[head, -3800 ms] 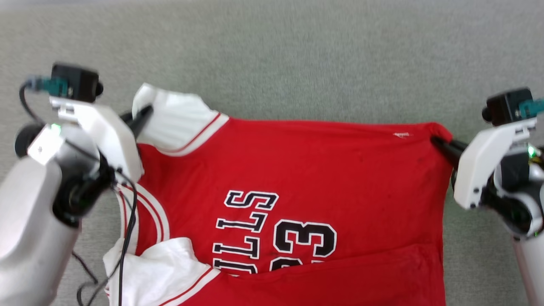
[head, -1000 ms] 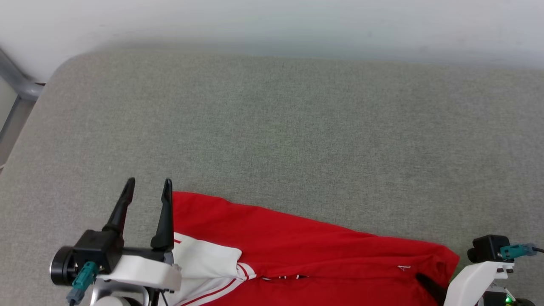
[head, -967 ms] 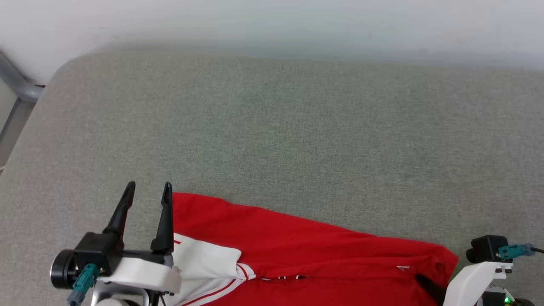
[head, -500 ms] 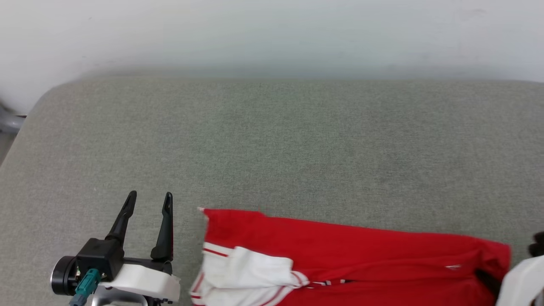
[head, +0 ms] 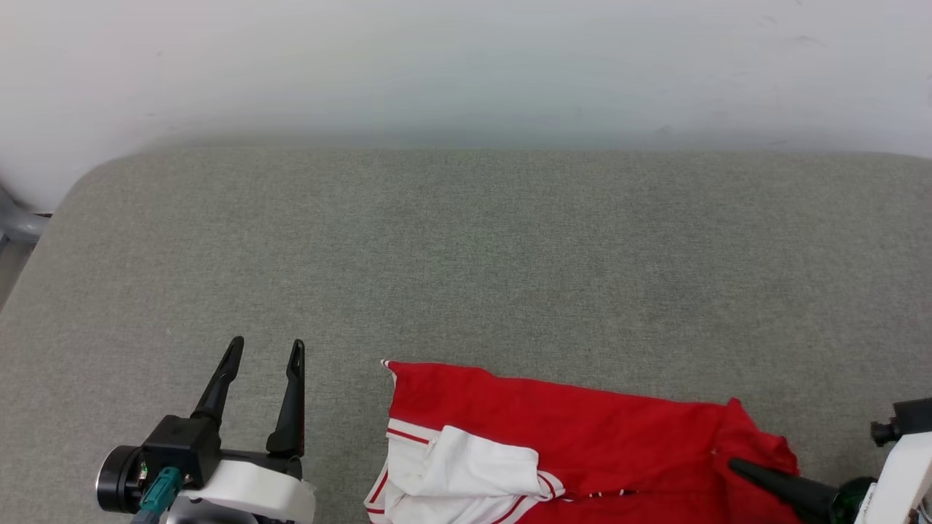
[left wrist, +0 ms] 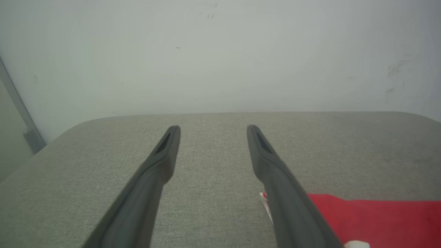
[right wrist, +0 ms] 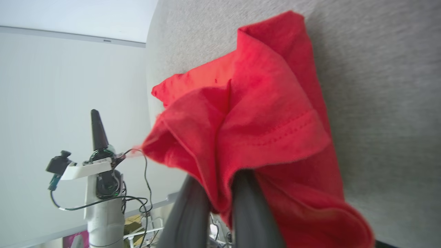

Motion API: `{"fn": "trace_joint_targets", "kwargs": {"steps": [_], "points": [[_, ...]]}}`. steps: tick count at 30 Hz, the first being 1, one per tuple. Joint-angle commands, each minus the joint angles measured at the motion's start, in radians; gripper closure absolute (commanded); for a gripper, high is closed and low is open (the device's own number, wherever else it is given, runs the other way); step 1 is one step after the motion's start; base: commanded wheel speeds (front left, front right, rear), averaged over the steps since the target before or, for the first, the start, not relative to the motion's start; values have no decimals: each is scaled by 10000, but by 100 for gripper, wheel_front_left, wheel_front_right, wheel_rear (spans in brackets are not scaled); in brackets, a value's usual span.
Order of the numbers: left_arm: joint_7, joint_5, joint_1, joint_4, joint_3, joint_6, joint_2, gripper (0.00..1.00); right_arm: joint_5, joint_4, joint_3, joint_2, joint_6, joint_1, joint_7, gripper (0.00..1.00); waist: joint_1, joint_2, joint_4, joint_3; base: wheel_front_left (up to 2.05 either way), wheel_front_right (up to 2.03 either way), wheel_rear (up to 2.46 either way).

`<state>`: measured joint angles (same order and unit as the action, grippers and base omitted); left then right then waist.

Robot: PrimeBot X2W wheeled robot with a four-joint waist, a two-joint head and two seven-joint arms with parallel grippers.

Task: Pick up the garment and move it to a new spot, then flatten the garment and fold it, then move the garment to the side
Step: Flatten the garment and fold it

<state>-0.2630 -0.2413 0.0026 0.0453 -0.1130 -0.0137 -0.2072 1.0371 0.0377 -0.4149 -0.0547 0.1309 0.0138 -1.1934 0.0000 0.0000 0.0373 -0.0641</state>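
Left hand (head: 266,343): fingers spread wide, nothing held, poised over grey fabric surface (head: 466,255). Red jersey (head: 582,437) lies to its right, apart from it, folded, with white sleeve (head: 473,466) and red-striped trim on top. Right hand (head: 737,467): pinched closed on the jersey's bunched red hem corner, cloth draped over both fingers. Sliver of black lettering at the fold, unreadable. Pale wall (head: 466,65) beyond the fingertips.
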Motion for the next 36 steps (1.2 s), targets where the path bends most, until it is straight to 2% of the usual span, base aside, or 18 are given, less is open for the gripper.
{"fn": "trace_joint_targets", "kwargs": {"steps": [1,6,9,19,23,27,28,29,30,36], "points": [[-19,38,-69,27,-22,-26,34,0,853,285,202,58,-5,146,-88,100,0,0,87,-13,0,0,0],[-19,62,-205,73,-149,-105,89,0,2962,946,1752,54,-5,172,480,100,0,0,413,-65,0,0,0],[-19,58,-335,94,-217,-161,136,0,3823,1199,3179,52,-5,305,1113,100,0,0,707,-220,0,0,0],[-19,108,-1099,41,-381,-380,374,0,4756,1733,6026,45,-5,1603,3629,100,0,0,1501,-949,0,0,0],[-19,173,-1286,5,-387,-454,509,0,4934,2333,6800,43,-5,2009,4518,100,0,0,1654,-1173,0,0,0],[-19,173,-1353,44,-361,-509,607,0,4836,2896,7225,46,-5,2181,4948,98,0,0,1698,-1282,0,0,0],[-19,181,-1371,57,-324,-564,659,0,4809,3222,7371,43,-5,2259,5260,48,0,0,1687,-1303,0,0,0],[-19,181,-1371,57,-324,-564,659,0,4809,3222,7371,43,-5,2259,5260,48,0,0,1687,-1303,0,0,0],[-19,189,-1364,61,-302,-580,681,0,4831,3337,7456,43,-5,2311,5374,0,0,0,1669,-1308,0,0,0],[-19,291,-1314,146,-150,-673,770,0,4866,3004,7821,46,-2,2639,5816,0,0,0,1463,-1207,0,0,0]]}}
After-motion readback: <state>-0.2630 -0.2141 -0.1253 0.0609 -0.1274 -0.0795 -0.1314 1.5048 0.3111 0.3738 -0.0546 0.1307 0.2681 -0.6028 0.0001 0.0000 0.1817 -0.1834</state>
